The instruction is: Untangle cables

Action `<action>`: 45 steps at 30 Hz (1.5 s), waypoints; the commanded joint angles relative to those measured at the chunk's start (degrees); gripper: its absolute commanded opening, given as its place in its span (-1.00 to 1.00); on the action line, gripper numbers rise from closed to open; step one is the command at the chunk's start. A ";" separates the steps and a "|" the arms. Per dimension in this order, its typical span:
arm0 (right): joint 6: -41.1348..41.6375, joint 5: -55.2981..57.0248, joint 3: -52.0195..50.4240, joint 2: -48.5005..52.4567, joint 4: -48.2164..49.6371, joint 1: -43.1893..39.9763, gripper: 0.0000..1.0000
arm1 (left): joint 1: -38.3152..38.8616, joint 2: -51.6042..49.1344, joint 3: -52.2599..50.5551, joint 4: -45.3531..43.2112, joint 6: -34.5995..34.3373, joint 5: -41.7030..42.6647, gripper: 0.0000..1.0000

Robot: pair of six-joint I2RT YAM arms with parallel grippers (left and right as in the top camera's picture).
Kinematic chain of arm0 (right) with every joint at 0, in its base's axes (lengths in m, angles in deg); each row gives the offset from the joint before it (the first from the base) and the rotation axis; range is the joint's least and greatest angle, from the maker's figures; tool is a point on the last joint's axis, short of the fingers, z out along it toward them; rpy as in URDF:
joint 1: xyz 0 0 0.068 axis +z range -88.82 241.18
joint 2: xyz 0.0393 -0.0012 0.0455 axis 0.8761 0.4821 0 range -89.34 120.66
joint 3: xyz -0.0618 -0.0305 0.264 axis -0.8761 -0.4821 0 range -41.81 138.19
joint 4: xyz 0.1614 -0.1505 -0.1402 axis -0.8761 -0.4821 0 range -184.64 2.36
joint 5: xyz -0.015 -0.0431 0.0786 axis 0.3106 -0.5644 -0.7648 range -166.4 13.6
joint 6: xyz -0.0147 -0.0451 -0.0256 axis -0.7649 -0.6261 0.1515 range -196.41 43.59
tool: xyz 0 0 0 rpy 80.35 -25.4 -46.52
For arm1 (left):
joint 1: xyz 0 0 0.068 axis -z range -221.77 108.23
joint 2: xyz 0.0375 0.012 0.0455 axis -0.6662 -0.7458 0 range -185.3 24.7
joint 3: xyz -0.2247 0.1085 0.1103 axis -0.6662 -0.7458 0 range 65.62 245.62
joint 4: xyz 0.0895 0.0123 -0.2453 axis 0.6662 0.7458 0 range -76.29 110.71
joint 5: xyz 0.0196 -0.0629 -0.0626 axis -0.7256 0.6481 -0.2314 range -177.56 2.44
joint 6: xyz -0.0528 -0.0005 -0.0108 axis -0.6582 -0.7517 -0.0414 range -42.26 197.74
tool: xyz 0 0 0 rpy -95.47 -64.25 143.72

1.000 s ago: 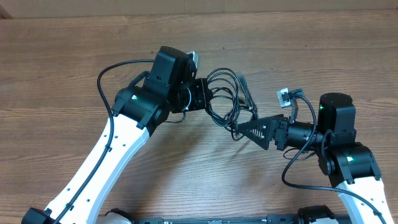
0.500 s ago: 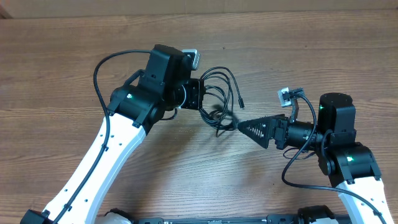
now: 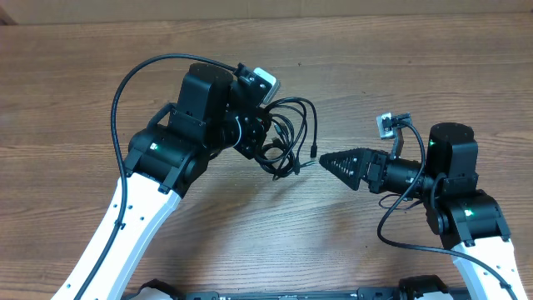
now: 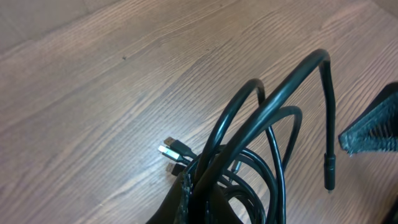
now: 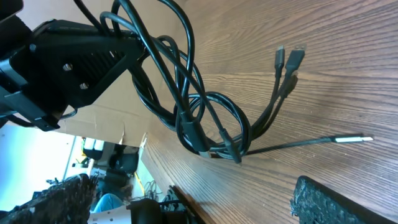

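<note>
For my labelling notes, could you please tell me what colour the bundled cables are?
The cables are black; the right wrist view shows them best.

Saw bare desk (image 3: 416,67) lying free along the far side and in the near middle between the two arms. Found only a narrow gap between the bunched cables (image 3: 293,125) and the tip of the right claw (image 3: 329,160), crossed by a drooping plug end (image 3: 314,152) and a thin lead (image 3: 305,164) stretched over the wood. Found the bundle's left side blocked by the left claw (image 3: 258,137), clamped on the loops, and by the bulky left arm (image 3: 171,150) behind it. Noted loops arching out from that claw toward the right one. Noted the right claw's fingers (image 5: 339,202) spread wide, with free space between them.
</note>
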 commanded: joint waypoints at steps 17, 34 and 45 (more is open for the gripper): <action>-3.96 4.81 0.50 3.91 3.91 0.28 1.00 | -0.11 1.18 1.09 -2.12 4.48 14.69 -0.92; -3.96 14.53 0.50 7.43 6.71 0.28 1.00 | 4.90 -1.42 1.09 -2.38 0.66 16.04 -0.92; -3.93 35.06 0.50 14.40 0.63 0.22 1.00 | 5.90 -1.38 1.09 0.11 0.81 16.00 -0.91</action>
